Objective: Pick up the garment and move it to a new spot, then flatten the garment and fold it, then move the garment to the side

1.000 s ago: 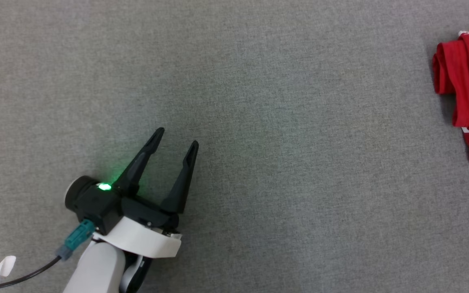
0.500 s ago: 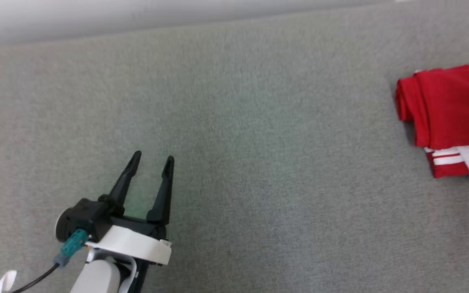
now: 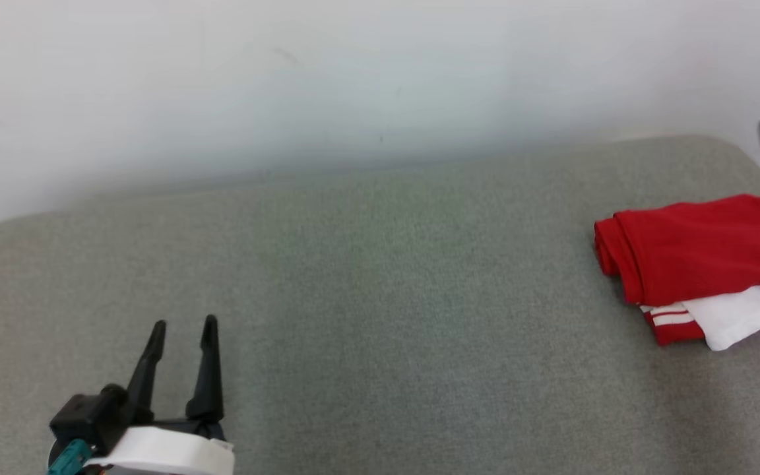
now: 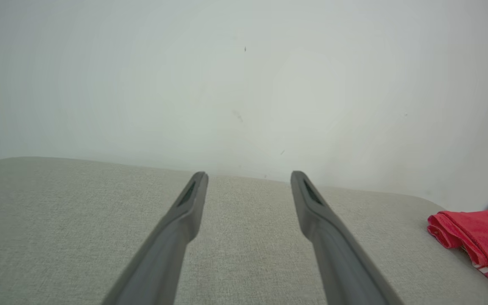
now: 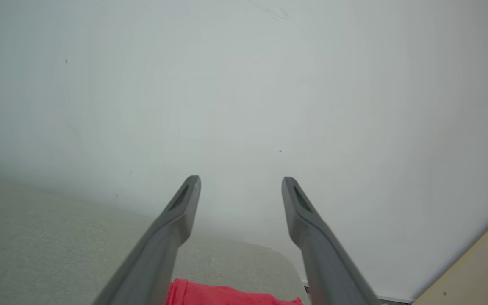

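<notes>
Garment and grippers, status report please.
Left gripper open, empty. Right gripper open, empty, beside garment. Garment folded, resting at right of grey surface.

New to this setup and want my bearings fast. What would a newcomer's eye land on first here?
The red garment, folded over with white parts showing, lies at the right end of the grey surface. The left tool sits open and empty at the lower left, well apart from it. The right tool is open too, the garment's red edge showing low in its wrist view.
</notes>
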Motion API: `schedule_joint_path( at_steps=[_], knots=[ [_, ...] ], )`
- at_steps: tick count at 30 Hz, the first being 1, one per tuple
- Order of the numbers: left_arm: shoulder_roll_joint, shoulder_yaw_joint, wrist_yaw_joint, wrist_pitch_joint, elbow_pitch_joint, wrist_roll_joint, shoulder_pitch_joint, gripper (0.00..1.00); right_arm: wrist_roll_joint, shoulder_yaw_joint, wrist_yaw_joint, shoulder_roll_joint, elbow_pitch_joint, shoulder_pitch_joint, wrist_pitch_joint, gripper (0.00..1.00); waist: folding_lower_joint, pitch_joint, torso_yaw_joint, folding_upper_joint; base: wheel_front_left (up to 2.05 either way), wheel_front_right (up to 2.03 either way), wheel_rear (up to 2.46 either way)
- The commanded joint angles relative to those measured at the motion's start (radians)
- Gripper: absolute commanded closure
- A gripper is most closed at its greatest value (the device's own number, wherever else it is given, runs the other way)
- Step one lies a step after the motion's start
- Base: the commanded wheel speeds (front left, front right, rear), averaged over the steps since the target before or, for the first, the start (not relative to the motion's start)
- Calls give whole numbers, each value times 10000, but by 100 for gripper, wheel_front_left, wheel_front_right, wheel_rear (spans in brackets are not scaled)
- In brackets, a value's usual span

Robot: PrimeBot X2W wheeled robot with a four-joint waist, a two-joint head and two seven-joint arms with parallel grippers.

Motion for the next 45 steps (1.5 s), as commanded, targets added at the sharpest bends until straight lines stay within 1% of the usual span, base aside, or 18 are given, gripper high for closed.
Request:
schedule_joint_path(
  at_steps=[1, 3, 7, 10, 14, 18, 23, 31, 36, 45],
  knots=[
    [17, 71, 49, -9, -14, 6, 104, 0, 179, -13, -23, 131, -101, 270, -63, 0, 1, -396, 66, 0, 0, 0, 0],
    [6, 280, 102, -8, -87, -49, 317, 0, 313, -113, -25, 238, -523, 802, -210, 0, 1, -577, 64, 0, 0, 0, 0],
    [-11, 647, 240, -8, -460, 175, 634, 0, 616, -230, -23, 769, -1230, 1870, -724, 0, 1, -762, 73, 0, 0, 0, 0],
    [-70, 727, 247, -6, -632, 399, 982, 0, 612, -396, -25, 1095, -1451, 2691, -1137, 0, 1, -876, 59, 0, 0, 0, 0],
    [-118, 867, 239, -6, -448, 568, 1256, 0, 477, -573, -23, 1716, -1565, 3641, -1784, 0, 1, -1003, 74, 0, 0, 0, 0],
    [-227, 999, 74, -7, -136, 458, 1400, 0, 346, -692, -23, 2187, -1542, 4445, -2699, 0, 1, -1099, 104, 0, 0, 0, 0],
    [-312, 1049, -2, -6, -110, 784, 1589, 0, 155, -708, -23, 2605, -1357, 5208, -3495, 0, 1, -1215, 179, 0, 0, 0, 0],
    [-390, 866, -205, -6, 179, 1316, 1692, 0, 269, -538, -23, 3135, -1045, 5856, -3861, 0, 1, -1227, 367, 0, 0, 0, 0],
    [-420, 836, -293, -6, 368, 1405, 1512, 0, 117, -623, -23, 3434, -1197, 6037, -3860, 0, 1, -1225, 429, 0, 0, 0, 0],
    [-441, 742, -323, -6, 440, 1421, 1346, 0, -7, -639, -24, 3551, -1123, 6013, -3865, 0, 1, -1205, 433, 0, 0, 0, 0]
  ],
)
